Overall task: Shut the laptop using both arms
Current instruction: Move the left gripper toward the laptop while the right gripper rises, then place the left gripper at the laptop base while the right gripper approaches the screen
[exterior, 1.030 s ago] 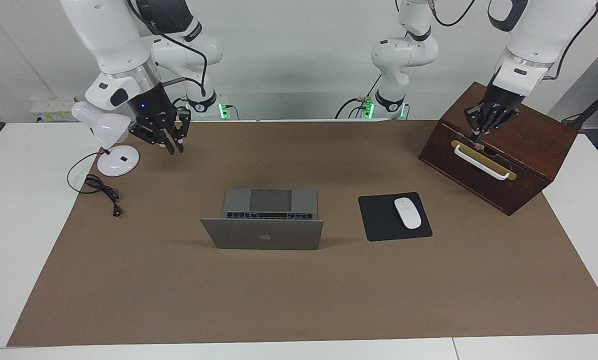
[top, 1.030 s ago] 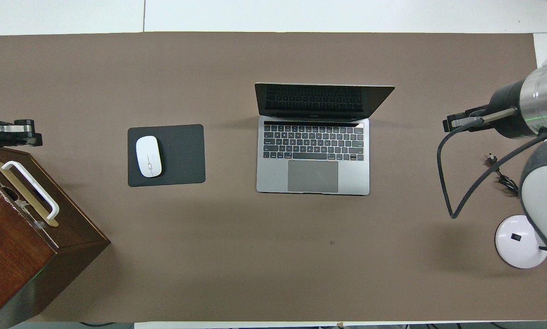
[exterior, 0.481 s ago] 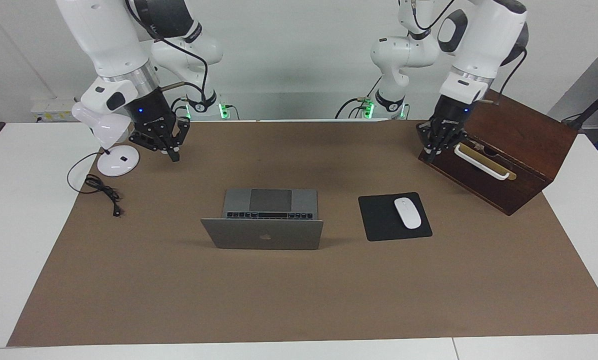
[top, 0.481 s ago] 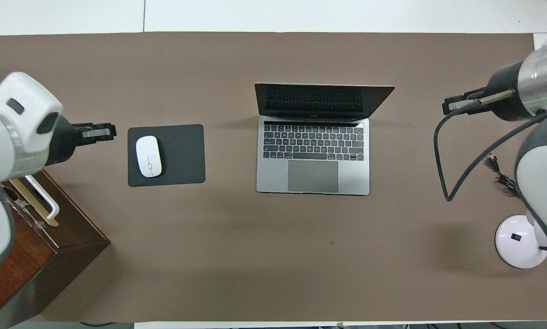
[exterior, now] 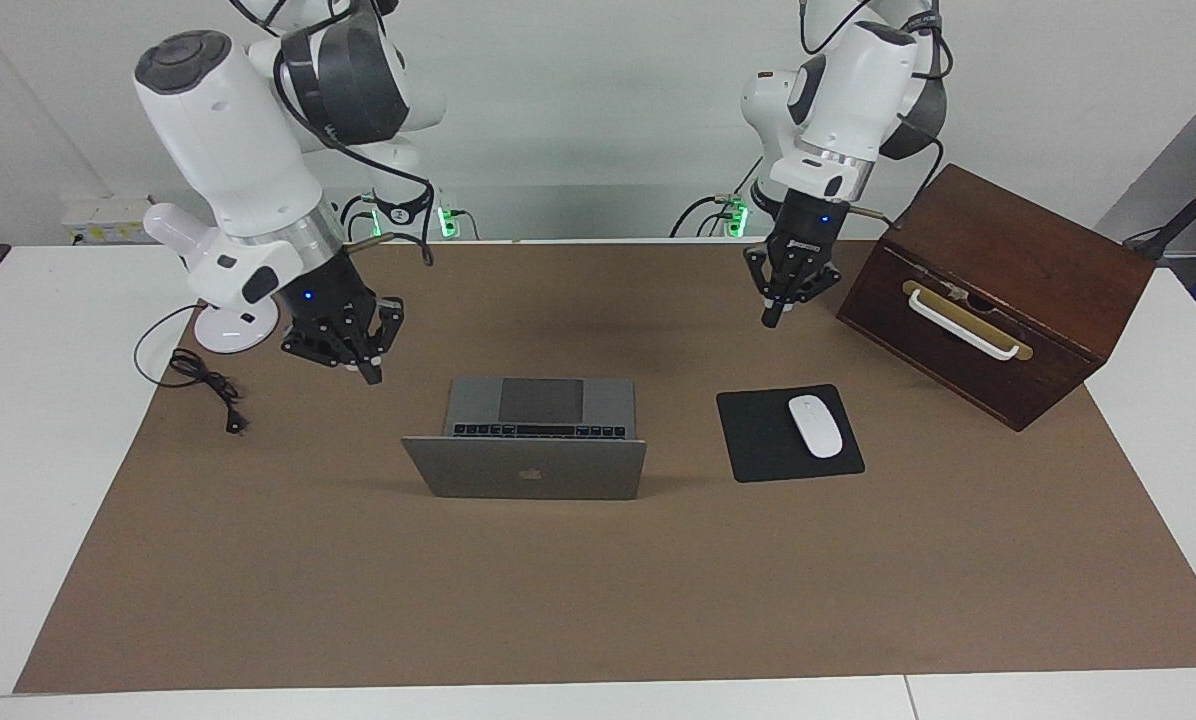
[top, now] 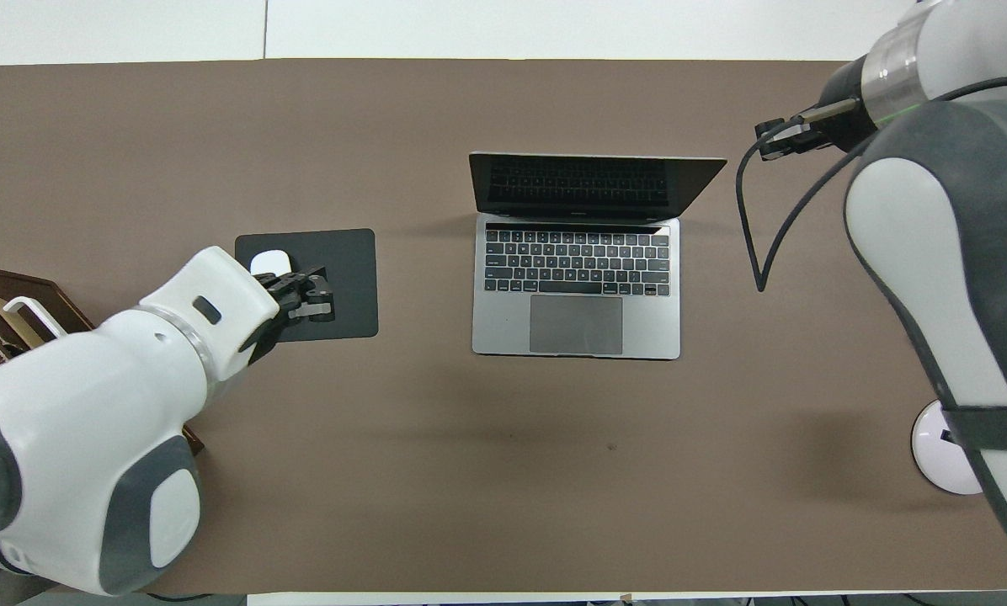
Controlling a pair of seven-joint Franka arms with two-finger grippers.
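Note:
The silver-grey laptop (exterior: pixel 528 470) stands open in the middle of the brown mat, screen and keys (top: pixel 575 261) facing the robots. My right gripper (exterior: pixel 365 368) hangs high over the mat beside the laptop's screen, toward the right arm's end; it also shows in the overhead view (top: pixel 773 145). My left gripper (exterior: pixel 776 312) is up over the mat between the laptop and the wooden box, its tips meeting in a point, holding nothing. From above, the left gripper (top: pixel 317 303) covers part of the mouse pad. Neither gripper touches the laptop.
A black mouse pad (exterior: pixel 758 445) with a white mouse (exterior: pixel 815 426) lies beside the laptop toward the left arm's end. A dark wooden box (exterior: pixel 1008 250) with a white handle stands past it. A white lamp (exterior: pixel 233 328) and its black cable (exterior: pixel 208 385) are at the right arm's end.
The left gripper has left the box handle and swung toward the middle of the table. The right gripper has moved down and away from the lamp toward the laptop. The laptop has not moved.

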